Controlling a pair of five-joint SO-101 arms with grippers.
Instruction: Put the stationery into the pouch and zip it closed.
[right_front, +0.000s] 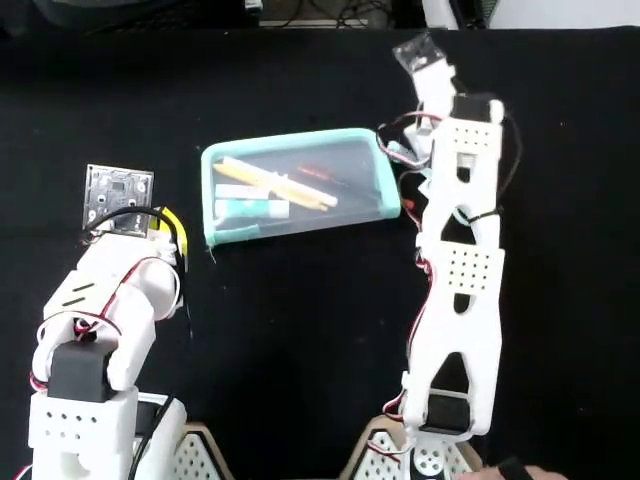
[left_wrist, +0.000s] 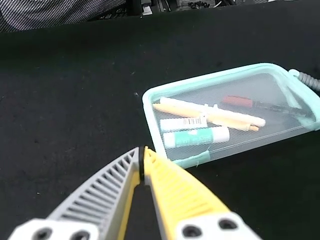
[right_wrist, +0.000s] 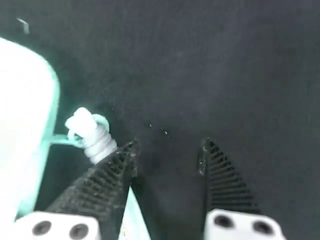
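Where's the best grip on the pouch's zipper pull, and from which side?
Probably grip the white corded zipper pull across its stub, coming from the pouch end nearest the right gripper: it juts clear of the rim there, and those jaws stand open beside it.

Black desk (right_front: 300, 330). Pouch (left_wrist: 240, 85) clear, finely ribbed, mint-edged. Left pincer (left_wrist: 141, 150): one grey finger, one yellow. Right pincer (right_wrist: 169, 145) black, ridged; white pull (right_wrist: 90, 132) beside it.

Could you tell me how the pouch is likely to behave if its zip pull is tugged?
The pouch looks like thin mesh with soft trim, so it would probably flex rather than stay stiff. Holding only a few stationery items, it seems light and may slide on the black cloth when the zip pull is tugged.
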